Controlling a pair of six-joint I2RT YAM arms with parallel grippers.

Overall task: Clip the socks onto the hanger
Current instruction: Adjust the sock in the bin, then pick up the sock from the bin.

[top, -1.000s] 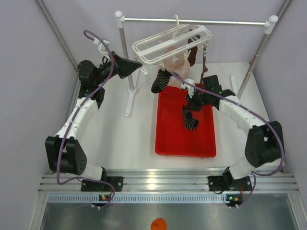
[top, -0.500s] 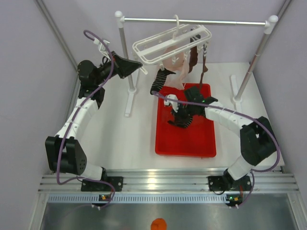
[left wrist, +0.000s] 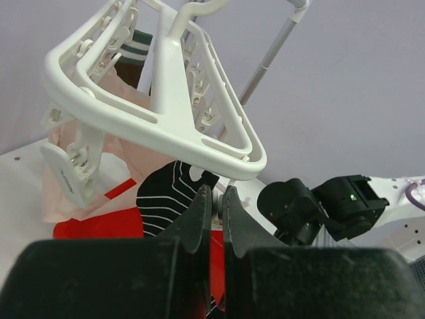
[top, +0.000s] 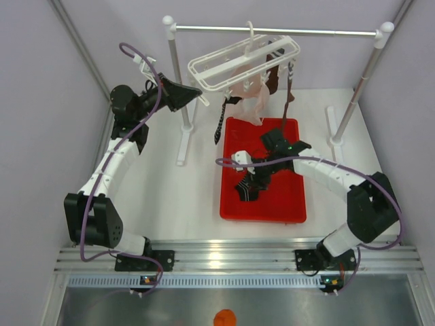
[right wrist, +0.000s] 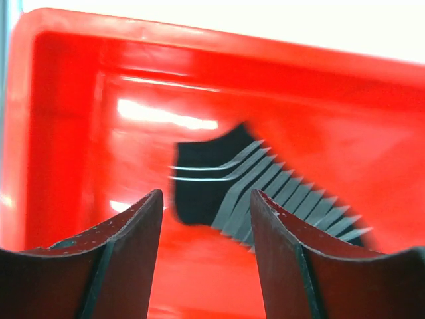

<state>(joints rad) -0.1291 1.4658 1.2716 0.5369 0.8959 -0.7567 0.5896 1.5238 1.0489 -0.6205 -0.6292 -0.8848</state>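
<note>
Right gripper point(right wrist: 206, 194) stood wide above the black sock point(right wrist: 279, 199) mid red tray point(right wrist: 66, 100), poised to grasp; left gripper point(left wrist: 214, 191), pinched narrow, apparently steadied the hanger point(left wrist: 166, 128) by its corner.

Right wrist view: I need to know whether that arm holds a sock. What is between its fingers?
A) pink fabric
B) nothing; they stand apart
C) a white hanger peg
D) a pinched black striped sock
B: the right gripper stands open, and the black striped sock lies on the floor of the red tray, beyond the fingers.
</note>
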